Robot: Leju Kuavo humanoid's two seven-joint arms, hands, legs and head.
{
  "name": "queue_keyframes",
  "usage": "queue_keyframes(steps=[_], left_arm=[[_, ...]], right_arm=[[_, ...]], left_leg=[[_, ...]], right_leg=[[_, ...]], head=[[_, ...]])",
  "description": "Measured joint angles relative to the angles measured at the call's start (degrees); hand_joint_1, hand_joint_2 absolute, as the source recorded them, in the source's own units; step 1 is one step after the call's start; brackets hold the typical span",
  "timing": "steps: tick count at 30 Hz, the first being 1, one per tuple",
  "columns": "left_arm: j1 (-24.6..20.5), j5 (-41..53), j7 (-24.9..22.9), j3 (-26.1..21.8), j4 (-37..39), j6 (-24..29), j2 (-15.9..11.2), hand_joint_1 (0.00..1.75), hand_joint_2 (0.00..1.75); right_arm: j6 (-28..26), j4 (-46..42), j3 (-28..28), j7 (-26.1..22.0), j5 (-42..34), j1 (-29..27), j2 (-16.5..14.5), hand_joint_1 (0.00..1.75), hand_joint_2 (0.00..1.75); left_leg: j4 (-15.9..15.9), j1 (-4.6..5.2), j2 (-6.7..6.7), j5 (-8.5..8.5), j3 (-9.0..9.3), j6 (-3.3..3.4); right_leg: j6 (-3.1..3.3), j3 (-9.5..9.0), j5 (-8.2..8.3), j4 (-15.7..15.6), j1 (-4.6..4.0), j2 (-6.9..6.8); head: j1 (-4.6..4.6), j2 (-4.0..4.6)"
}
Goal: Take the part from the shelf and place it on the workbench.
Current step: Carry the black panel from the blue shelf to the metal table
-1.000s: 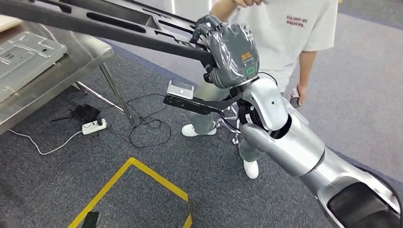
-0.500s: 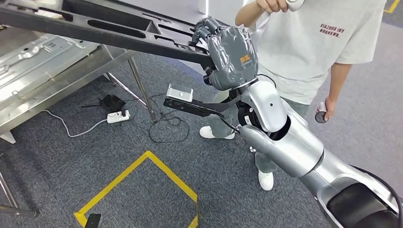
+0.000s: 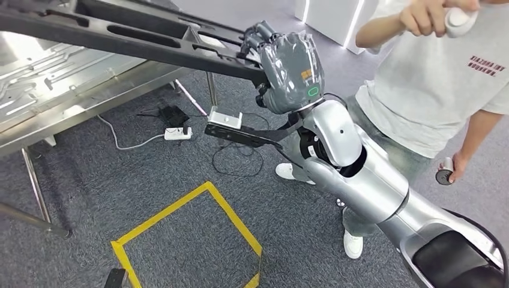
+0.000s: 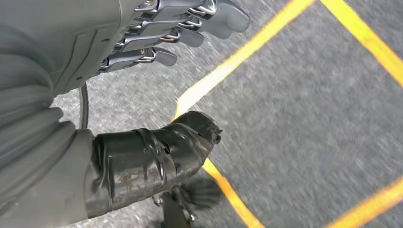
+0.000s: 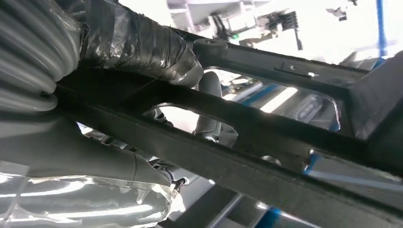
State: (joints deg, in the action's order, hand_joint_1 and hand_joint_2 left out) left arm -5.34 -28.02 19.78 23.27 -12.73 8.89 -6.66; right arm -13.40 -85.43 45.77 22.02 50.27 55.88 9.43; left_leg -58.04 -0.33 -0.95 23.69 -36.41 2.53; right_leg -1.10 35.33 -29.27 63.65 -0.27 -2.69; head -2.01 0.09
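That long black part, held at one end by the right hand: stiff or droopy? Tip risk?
Probably stiff: the long black part runs straight from the right hand with no visible sag. Likely light for its length, given its open slots. Held at one end, it may lever or twist in the grip.

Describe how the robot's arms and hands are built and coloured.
The right arm is glossy silver with black joint gaps and a thin black cable. Its right robot hand is grey under clear wrap, with an orange mark and a green ring. The left robot hand has a ribbed grey cover, metal fingers and a black-taped thumb.
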Motion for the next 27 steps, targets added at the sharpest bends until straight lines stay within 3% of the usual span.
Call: queue_keyframes(steps=[2, 3, 4, 6, 8, 10, 12, 14, 16, 18, 19, 20, 21, 23, 25, 27], left_arm=[[-0.21, -0.08, 0.01, 0.02, -0.01, 0.01, -0.01, 0.00, 1.75], [-0.26, -0.12, 0.00, 0.03, -0.01, 0.01, -0.01, 0.00, 1.75], [-0.27, -0.15, -0.01, 0.04, -0.01, 0.01, -0.01, 0.00, 1.75], [-0.20, -0.21, -0.05, 0.05, 0.00, 0.01, 0.02, 0.00, 1.75], [-0.20, -0.25, -0.13, 0.07, -0.01, 0.01, 0.09, 0.00, 1.75], [-0.22, -0.28, -0.29, 0.07, -0.02, 0.01, 0.14, 0.00, 1.75], [0.03, -0.33, -0.46, 0.09, 0.00, -0.01, 0.10, 0.00, 1.75], [0.31, -0.37, -0.52, 0.11, 0.01, -0.04, 0.11, 0.00, 1.75], [0.15, -0.46, -0.54, 0.11, 0.01, -0.09, 0.16, 0.00, 1.75], [-0.05, -0.52, -0.55, 0.11, 0.01, -0.14, 0.17, 0.00, 1.75], [-0.02, -0.52, -0.56, 0.11, 0.01, -0.17, 0.17, 0.00, 1.75], [0.07, -0.54, -0.56, 0.11, 0.01, -0.19, 0.18, 0.00, 1.75], [0.14, -0.57, -0.57, 0.11, 0.01, -0.19, 0.18, 0.00, 1.75], [0.12, -0.65, -0.57, 0.11, 0.01, -0.19, 0.17, 0.00, 1.75], [-0.06, -0.68, -0.56, 0.11, 0.01, -0.19, 0.17, 0.00, 1.75], [-0.11, -0.64, -0.55, 0.11, 0.01, -0.18, 0.19, 0.00, 1.75]], right_arm=[[0.01, 0.03, 0.00, 0.00, -0.01, -0.16, 0.10, 1.75, 1.75], [0.01, 0.05, 0.01, 0.01, -0.02, -0.34, 0.15, 1.75, 1.75], [0.02, 0.08, 0.01, 0.01, -0.04, -0.50, 0.19, 1.75, 1.75], [0.02, 0.10, 0.02, 0.01, -0.10, -0.59, 0.22, 1.75, 1.75], [0.03, 0.10, 0.02, -0.01, -0.37, -0.51, 0.23, 1.75, 1.75], [0.09, 0.09, 0.01, -0.10, -1.14, -0.40, 0.24, 1.75, 1.75], [0.17, 0.09, 0.00, -0.20, -1.93, -0.28, 0.20, 1.75, 1.75], [0.28, 0.10, 0.01, -0.25, -2.26, -0.10, 0.05, 1.75, 1.75], [0.39, 0.10, 0.00, -0.27, -2.34, 0.05, -0.04, 1.75, 1.75], [0.42, 0.11, 0.00, -0.26, -2.45, -0.06, -0.03, 1.75, 1.75], [0.42, 0.13, 0.01, -0.26, -2.52, -0.19, -0.03, 1.75, 1.75], [0.42, 0.13, 0.01, -0.27, -2.58, -0.29, -0.03, 1.75, 1.75], [0.42, 0.14, 0.02, -0.27, -2.62, -0.36, -0.03, 1.75, 1.75], [0.42, 0.15, 0.01, -0.27, -2.65, -0.33, -0.03, 1.75, 1.75], [0.46, 0.18, 0.00, -0.31, -2.66, -0.19, -0.01, 1.75, 1.75], [0.54, 0.20, -0.01, -0.36, -2.71, -0.07, 0.01, 1.75, 1.75]], left_leg=[[0.02, 0.08, 1.50, -0.04, 0.03, 0.27], [-0.04, 0.12, 2.32, -0.01, 0.02, 0.33], [-0.15, 0.14, 3.21, 0.02, 0.02, 0.33], [-0.49, 0.14, 4.95, 0.15, 0.05, 0.28], [-0.87, 0.10, 6.47, 0.33, -0.20, 0.04], [-0.99, -0.20, 7.71, 0.22, -0.73, -0.52], [-0.72, -0.49, 8.82, -0.05, -1.03, -1.28], [-1.90, -0.33, 6.92, 0.83, -1.70, -1.80], [-7.23, -0.26, 3.23, 3.68, -4.36, -2.19], [-13.98, -0.48, 1.74, 6.35, -7.88, -2.61], [-15.57, -0.60, 1.54, 6.53, -8.76, -2.78], [-15.14, -0.69, 1.38, 5.74, -8.58, -2.90], [-12.63, -0.76, 1.01, 4.14, -7.25, -2.99], [-5.06, -0.53, -1.09, 1.04, -3.15, -2.98], [-1.06, -0.13, -2.30, 0.21, -1.11, -2.31], [-0.81, 0.00, -1.21, 0.36, -1.11, -1.42]], right_leg=[[0.00, 3.57, -3.13, 7.43, 0.03, 2.04], [0.03, 5.11, -3.76, 10.12, 0.06, 2.30], [0.10, 5.88, -3.32, 10.99, 0.08, 2.42], [0.41, 4.40, 0.49, 6.40, 0.16, 3.08], [0.81, 1.34, 3.79, -0.90, 0.42, 5.70], [0.97, -0.10, 4.33, -4.14, 0.43, 7.25], [1.26, -0.43, 4.44, -4.73, 0.34, 6.16], [1.85, -1.01, 4.76, -5.61, 0.56, 4.81], [2.23, -1.42, 4.91, -6.19, 0.58, 3.32], [2.37, -1.45, 4.80, -6.21, 0.46, 1.78], [2.36, -1.46, 4.71, -6.20, 0.43, 1.06], [2.31, -1.47, 4.60, -6.16, 0.42, 0.37], [2.18, -1.51, 4.46, -6.08, 0.42, -0.30], [1.71, -1.57, 4.03, -5.75, 0.22, -1.42], [1.12, -1.62, 3.61, -5.44, -0.09, -2.37], [0.56, -1.88, 3.29, -5.42, -0.23, -3.34]], head=[[0.08, 0.00], [0.08, 0.00], [0.08, 0.00], [0.10, 0.00], [0.07, 0.00], [0.06, 0.00], [0.09, 0.00], [-0.10, 0.00], [-0.36, 0.00], [-0.44, 0.00], [-0.44, 0.00], [-0.45, 0.00], [-0.46, 0.00], [-0.49, 0.00], [-0.33, 0.00], [-0.12, 0.00]])
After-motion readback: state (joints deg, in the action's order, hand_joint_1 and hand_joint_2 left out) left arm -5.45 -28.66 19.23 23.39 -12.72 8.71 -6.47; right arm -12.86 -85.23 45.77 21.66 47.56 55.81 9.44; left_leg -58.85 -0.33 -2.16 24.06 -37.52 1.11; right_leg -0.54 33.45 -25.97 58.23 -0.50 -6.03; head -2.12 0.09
